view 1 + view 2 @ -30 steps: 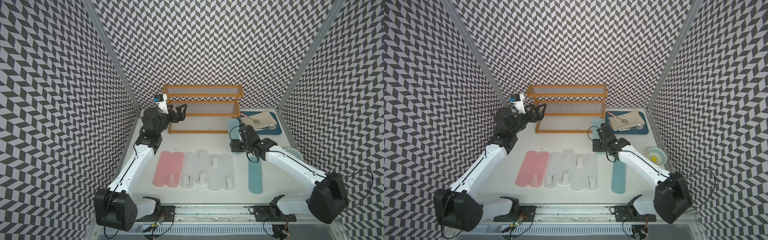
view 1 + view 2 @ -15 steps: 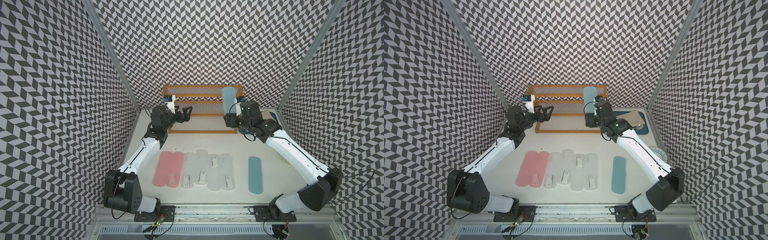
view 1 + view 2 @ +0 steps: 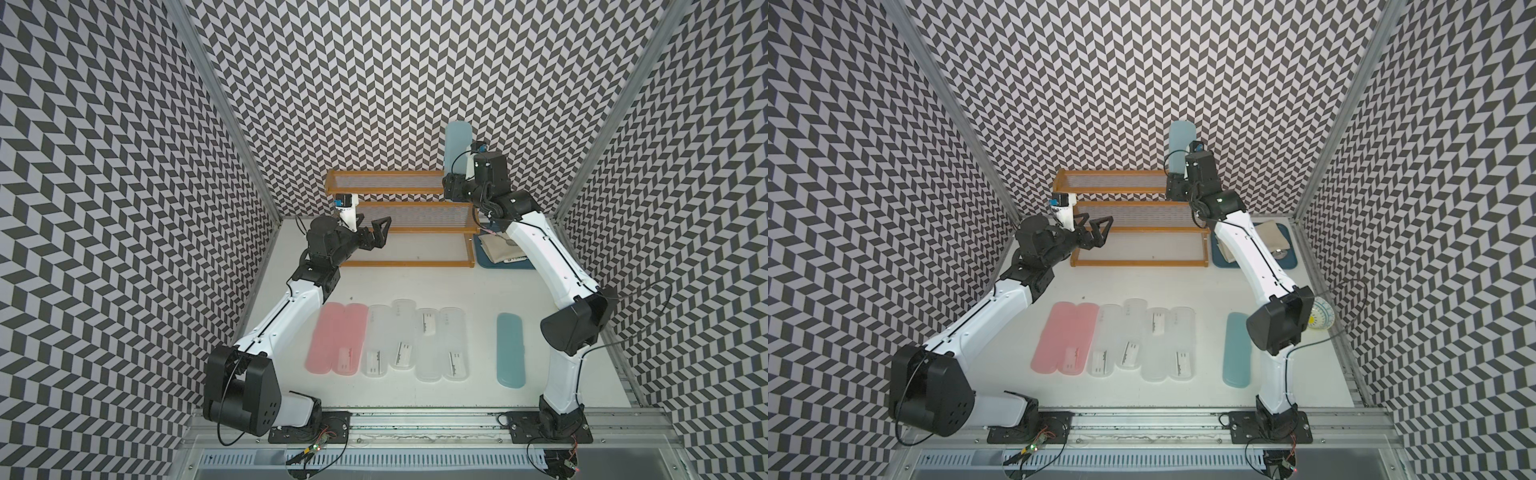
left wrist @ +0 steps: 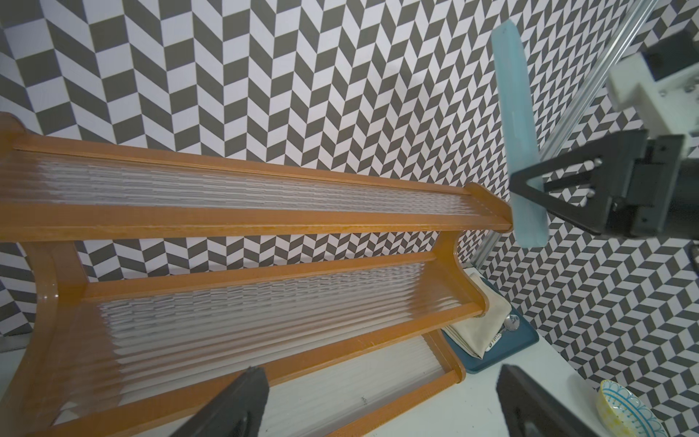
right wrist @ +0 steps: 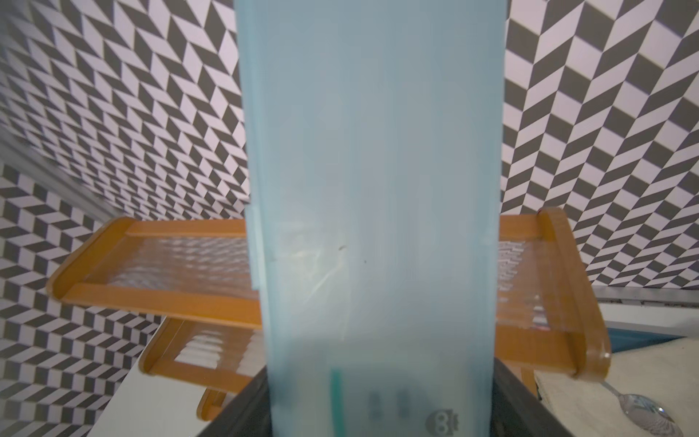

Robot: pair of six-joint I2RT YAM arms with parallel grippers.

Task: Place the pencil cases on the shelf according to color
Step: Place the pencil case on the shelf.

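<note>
Chevron walls point(image 3: 374, 83), white worktop point(image 3: 415, 286): my right gripper point(image 3: 454, 186) clamps a light blue pencil case point(image 3: 457, 143) upright at the shelf point(image 3: 382, 193) top tier's right end, likely to stand it there; left gripper point(image 3: 371, 229) wide, empty.

Place: a robot test cell in a lab is shown.
Walls: 3 chevron-printed panels point(image 3: 374, 83) are seen at the left, back and right of the frame.
Frame: aluminium posts point(image 3: 232, 124) are set at the corners.
Mounting: a left arm point(image 3: 286, 316) and a right arm point(image 3: 548, 257) are bolted to 1 metal rail point(image 3: 415, 415) along the lower edge.
Wiring: bare circuit boards point(image 3: 314, 462) with lit LEDs are left exposed below it.
</note>
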